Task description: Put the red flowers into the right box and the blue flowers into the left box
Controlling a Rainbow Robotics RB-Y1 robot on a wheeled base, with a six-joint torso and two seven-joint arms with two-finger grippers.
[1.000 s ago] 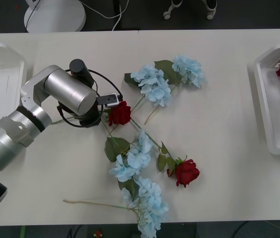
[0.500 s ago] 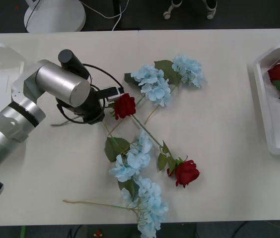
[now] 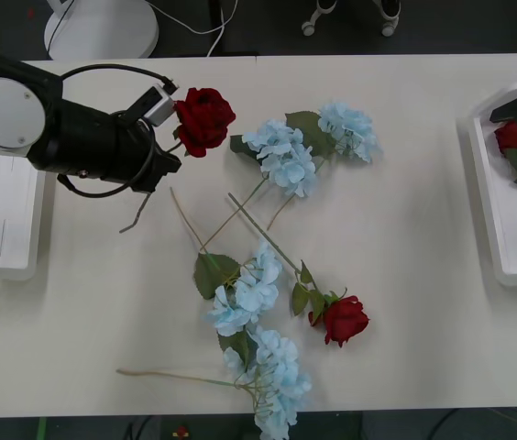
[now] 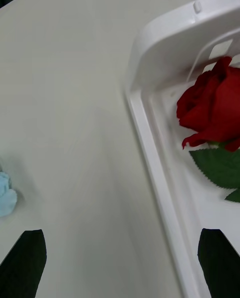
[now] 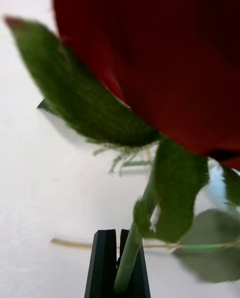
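1. The left gripper (image 5: pixel 119 265) is hidden in the front view behind its own black wrist housing; in the left wrist view its two black fingers stand close together, clamped on the thin green stem of an artificial red rose (image 3: pixel 203 118).
2. That held rose has a fist-shaped bloom of dark red fabric petals with serrated green leaves below it. It hangs above the cream table (image 3: pixel 405 211), off the surface, just left of the nearest pale-blue cluster, its stem trailing back under the wrist.
3. The left arm reaches in from the left edge, silver shoulder joint and black forearm lying almost level, over the inner rim of the white plastic left box (image 3: pixel 2 238), which is partly covered by the arm.
4. The right gripper (image 4: pixel 120 263) hovers over the far left corner of the white moulded right box (image 3: pixel 501 220); its two dark fingers sit wide apart at the corners of the right wrist view, gripping nothing.
5. A second red rose (image 4: pixel 212 105) lies inside the right box, cut off at the frame edge.
6. A third red rose (image 3: pixel 343 318) lies on the table among the pale-blue hydrangea-like flower clusters (image 3: pixel 281 156) with their crossed thin stems.
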